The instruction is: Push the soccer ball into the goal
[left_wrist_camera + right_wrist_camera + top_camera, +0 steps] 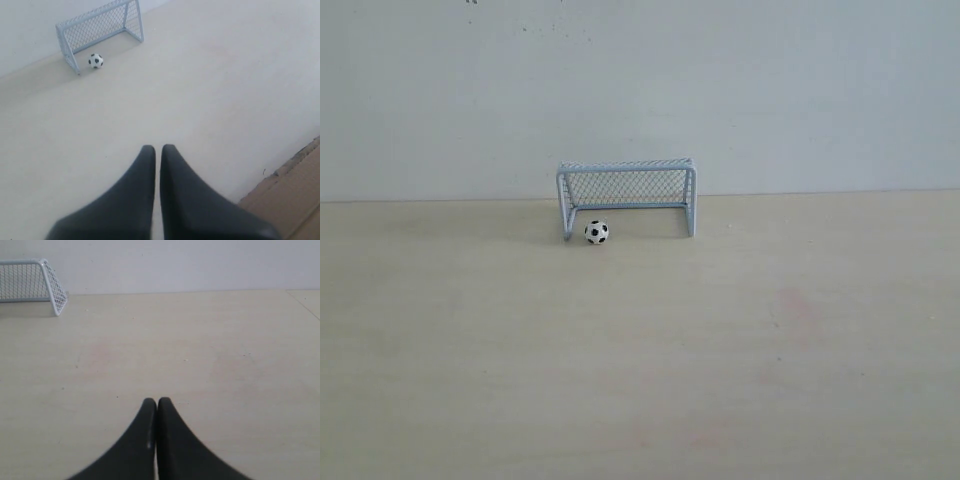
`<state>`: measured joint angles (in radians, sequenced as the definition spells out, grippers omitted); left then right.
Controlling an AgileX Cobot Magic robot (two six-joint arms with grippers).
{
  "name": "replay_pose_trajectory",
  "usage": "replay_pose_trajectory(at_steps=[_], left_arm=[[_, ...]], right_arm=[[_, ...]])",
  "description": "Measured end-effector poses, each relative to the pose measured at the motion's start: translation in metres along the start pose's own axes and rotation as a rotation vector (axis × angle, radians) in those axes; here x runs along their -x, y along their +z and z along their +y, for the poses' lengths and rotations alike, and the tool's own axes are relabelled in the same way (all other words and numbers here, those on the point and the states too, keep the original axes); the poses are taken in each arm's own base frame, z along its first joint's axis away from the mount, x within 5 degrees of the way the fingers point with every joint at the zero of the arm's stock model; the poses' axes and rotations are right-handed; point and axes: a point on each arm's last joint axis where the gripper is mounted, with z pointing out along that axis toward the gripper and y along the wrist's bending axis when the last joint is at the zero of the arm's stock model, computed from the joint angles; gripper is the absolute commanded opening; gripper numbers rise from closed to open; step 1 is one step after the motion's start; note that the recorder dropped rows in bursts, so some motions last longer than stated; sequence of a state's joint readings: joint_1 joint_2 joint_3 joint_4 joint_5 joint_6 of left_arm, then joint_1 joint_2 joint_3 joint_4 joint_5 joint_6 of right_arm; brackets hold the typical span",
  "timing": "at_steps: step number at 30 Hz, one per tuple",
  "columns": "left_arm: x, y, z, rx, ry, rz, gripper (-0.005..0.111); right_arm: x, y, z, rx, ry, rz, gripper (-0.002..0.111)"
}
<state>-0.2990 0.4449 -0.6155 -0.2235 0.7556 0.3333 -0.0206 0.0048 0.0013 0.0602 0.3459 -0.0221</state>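
The tiny black-and-white soccer ball (pixel 597 232) rests on the table just in front of the goal (pixel 627 196), near its left post. The goal is a pale blue-grey mesh frame standing against the back wall. In the left wrist view the soccer ball (pixel 96 61) and goal (pixel 98 27) lie far ahead of my left gripper (pixel 158 148), whose black fingers are shut on nothing. My right gripper (pixel 157 401) is also shut and empty, with only the goal's right end (pixel 35 281) in its view. Neither gripper appears in the exterior view.
The pale wooden table (pixel 640 350) runs back to a plain grey-white wall (pixel 640 90). A brown cardboard surface (pixel 292 187) lies beyond the table's edge in the left wrist view.
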Motion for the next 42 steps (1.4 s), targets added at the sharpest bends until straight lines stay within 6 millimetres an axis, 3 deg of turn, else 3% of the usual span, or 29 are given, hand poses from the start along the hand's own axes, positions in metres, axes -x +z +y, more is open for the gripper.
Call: replay_pose_trajectory(at_steps=[6,12,15,17,19,24,27,35,42], left_arm=[[-0.004,-0.027,-0.004,0.031,0.016,-0.127,0.004],[-0.017,-0.066,-0.010,0.197,0.025,-0.299,0.004],[-0.027,-0.075,-0.015,0.286,0.024,-0.364,0.004],[-0.033,-0.068,-0.013,0.334,0.009,-0.393,0.004],[-0.044,-0.048,-0.009,0.343,-0.025,-0.395,0.004],[-0.094,0.010,0.005,0.375,-0.082,-0.364,0.004],[-0.123,0.033,0.007,0.385,-0.112,-0.328,0.004],[-0.127,0.035,0.007,0.378,-0.131,-0.320,0.004],[-0.127,0.036,0.006,0.306,-0.462,-0.380,0.004]], right_arm=[[0.000,0.000,0.000,0.000,0.000,0.000,0.000],[0.000,0.000,0.000,0.000,0.000,0.000,0.000],[0.000,0.000,0.000,0.000,0.000,0.000,0.000],[0.000,0.000,0.000,0.000,0.000,0.000,0.000],[0.000,0.000,0.000,0.000,0.000,0.000,0.000],[0.000,0.000,0.000,0.000,0.000,0.000,0.000],[0.000,0.000,0.000,0.000,0.000,0.000,0.000],[0.000,0.000,0.000,0.000,0.000,0.000,0.000],[0.000,0.000,0.000,0.000,0.000,0.000,0.000]])
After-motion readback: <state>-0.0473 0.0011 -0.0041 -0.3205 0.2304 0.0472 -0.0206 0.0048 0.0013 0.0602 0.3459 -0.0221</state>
